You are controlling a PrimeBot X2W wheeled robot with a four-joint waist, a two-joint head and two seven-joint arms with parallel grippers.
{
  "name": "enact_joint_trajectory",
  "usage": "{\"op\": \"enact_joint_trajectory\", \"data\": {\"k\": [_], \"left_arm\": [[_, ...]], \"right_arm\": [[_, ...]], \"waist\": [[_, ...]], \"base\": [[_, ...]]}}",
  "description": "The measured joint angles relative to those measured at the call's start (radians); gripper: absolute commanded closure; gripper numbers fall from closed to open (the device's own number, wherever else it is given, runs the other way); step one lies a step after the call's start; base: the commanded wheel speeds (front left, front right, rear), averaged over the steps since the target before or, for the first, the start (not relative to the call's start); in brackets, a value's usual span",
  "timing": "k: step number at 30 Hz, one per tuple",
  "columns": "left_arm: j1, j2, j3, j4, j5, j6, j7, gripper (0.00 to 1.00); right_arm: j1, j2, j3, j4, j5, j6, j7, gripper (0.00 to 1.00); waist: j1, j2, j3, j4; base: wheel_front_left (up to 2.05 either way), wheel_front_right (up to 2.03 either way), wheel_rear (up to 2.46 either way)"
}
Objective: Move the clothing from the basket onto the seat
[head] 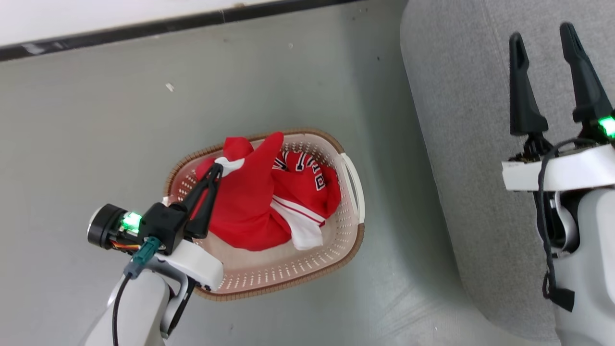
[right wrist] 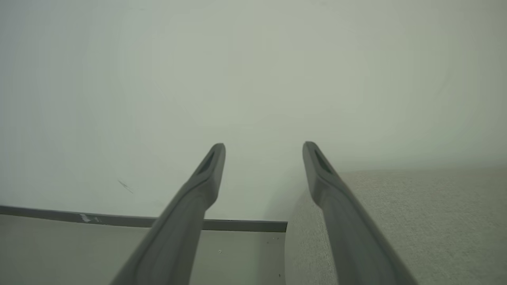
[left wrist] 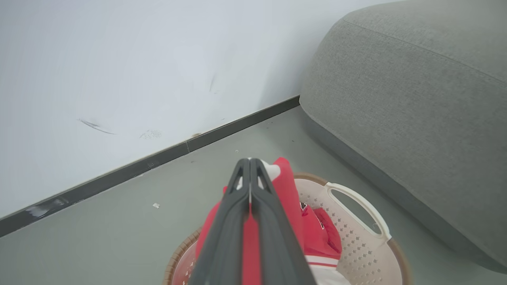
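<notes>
The red clothing (head: 262, 202) with white trim and black lettering lies heaped in the cream basket (head: 307, 274) with a brown rim, on the floor. My left gripper (head: 217, 169) is shut on a fold of the clothing near its white trim, and red fabric rises in a peak beside the fingers. In the left wrist view the shut left gripper (left wrist: 249, 160) pinches red clothing (left wrist: 317, 233) above the basket (left wrist: 360, 249). The grey seat (head: 461, 120) stands to the right of the basket. My right gripper (head: 543, 33) hangs open above the seat (right wrist: 416, 221), holding nothing; its right gripper (right wrist: 263, 145) fingertips stand wide apart.
A white wall (left wrist: 119, 79) with a dark baseboard (head: 144, 30) runs behind the basket. Grey floor (head: 96, 144) surrounds the basket, with a small white scrap (head: 169, 87) lying on it. The seat's rounded side (left wrist: 396, 118) stands close to the basket's right handle (head: 353, 182).
</notes>
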Motion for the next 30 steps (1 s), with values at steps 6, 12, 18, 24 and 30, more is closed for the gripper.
{"op": "enact_joint_trajectory", "data": {"k": [6, 12, 18, 24, 30], "left_arm": [[0.052, -0.017, -0.022, -0.035, -0.008, -0.010, 0.000, 1.00], [0.065, -0.026, -0.050, -0.051, -0.010, -0.032, 0.000, 1.00], [0.071, -0.045, -0.067, -0.062, -0.019, -0.041, 0.000, 0.67], [0.106, -0.052, -0.063, -0.061, -0.036, -0.041, 0.001, 0.00], [0.130, -0.050, -0.036, -0.061, -0.048, -0.028, 0.001, 0.00]], "right_arm": [[0.065, 0.000, -0.027, 0.024, -0.022, 0.000, 0.000, 0.00], [0.111, 0.000, -0.030, 0.033, -0.033, 0.000, 0.000, 0.00], [0.158, 0.001, -0.029, 0.050, -0.035, 0.000, 0.000, 0.00], [0.203, 0.001, -0.028, 0.052, -0.035, 0.000, 0.000, 0.00], [0.247, 0.002, -0.027, 0.054, -0.040, 0.000, 0.000, 0.00]], "waist": [[0.0000, 0.0000, -0.077, 0.022], [0.0000, 0.0000, -0.144, 0.035], [0.0000, 0.0000, -0.207, 0.042], [-0.0001, 0.0000, -0.264, 0.042], [-0.0001, 0.0000, -0.314, 0.036]], "base": [[0.00, 0.00, 0.00], [0.00, 0.00, 0.00], [0.00, 0.00, 0.00], [0.00, 0.00, 0.00], [0.00, 0.00, 0.00]]}}
